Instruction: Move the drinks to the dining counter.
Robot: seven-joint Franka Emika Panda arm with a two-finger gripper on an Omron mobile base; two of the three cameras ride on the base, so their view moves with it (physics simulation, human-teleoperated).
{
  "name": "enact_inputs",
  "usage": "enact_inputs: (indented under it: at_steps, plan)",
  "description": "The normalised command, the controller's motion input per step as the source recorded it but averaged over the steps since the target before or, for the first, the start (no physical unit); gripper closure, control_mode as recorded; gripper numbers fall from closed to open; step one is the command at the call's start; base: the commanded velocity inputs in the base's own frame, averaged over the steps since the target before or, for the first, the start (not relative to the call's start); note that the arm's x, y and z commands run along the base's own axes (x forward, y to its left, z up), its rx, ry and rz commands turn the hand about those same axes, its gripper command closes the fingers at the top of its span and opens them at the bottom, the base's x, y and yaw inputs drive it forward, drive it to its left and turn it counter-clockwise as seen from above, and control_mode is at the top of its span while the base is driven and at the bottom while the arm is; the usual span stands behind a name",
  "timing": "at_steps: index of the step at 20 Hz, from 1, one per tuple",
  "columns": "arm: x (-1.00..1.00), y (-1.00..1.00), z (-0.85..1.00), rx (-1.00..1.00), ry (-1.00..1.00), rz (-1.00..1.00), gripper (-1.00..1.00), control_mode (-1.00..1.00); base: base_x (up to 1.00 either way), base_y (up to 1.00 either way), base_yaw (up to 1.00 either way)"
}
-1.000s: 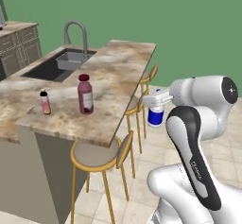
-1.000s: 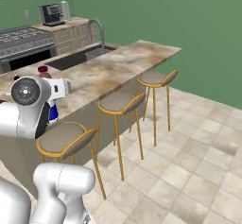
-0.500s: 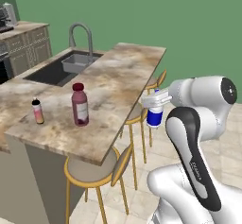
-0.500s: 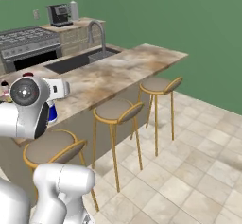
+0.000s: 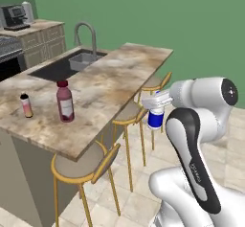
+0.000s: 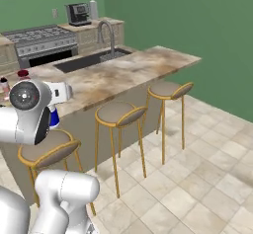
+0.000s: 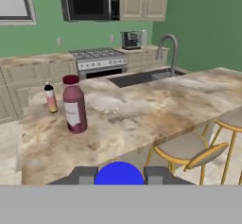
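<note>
Two fingers (image 7: pixel 119 176) pinch the white-and-blue bottle (image 5: pixel 155 116), its body half hidden behind the hand.

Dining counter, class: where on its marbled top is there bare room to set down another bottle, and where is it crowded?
The beige-brown marbled dining counter is bare between the dark maroon bottle and its far end, beside the sink. It is crowded at the near end, where the slim pink bottle stands close by the maroon one.

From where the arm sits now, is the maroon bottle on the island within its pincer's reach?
Probably not yet. The pincer is shut on the white-and-blue bottle, held out over the stools, off the counter edge. The maroon bottle stands unobstructed beside the pink bottle, but the pincer is occupied.
</note>
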Motion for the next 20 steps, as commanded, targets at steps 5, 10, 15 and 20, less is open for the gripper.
enact_inputs:
  at_steps: [5, 10, 15, 20]
  plan:
    - [0.00, 0.00, 0.00, 0.00, 0.00, 0.00, 1.00, 1.00, -0.72, -0.43, 0.20]
    - [0.00, 0.00, 0.00, 0.00, 0.00, 0.00, 1.00, 1.00, 0.89, -0.66, 0.29]
    - [0.00, 0.00, 0.00, 0.00, 0.00, 0.00, 1.00, 1.00, 1.00, -0.69, 0.41]
    - [0.00, 0.00, 0.00, 0.00, 0.00, 0.00, 1.00, 1.00, 1.00, -0.30, 0.42]
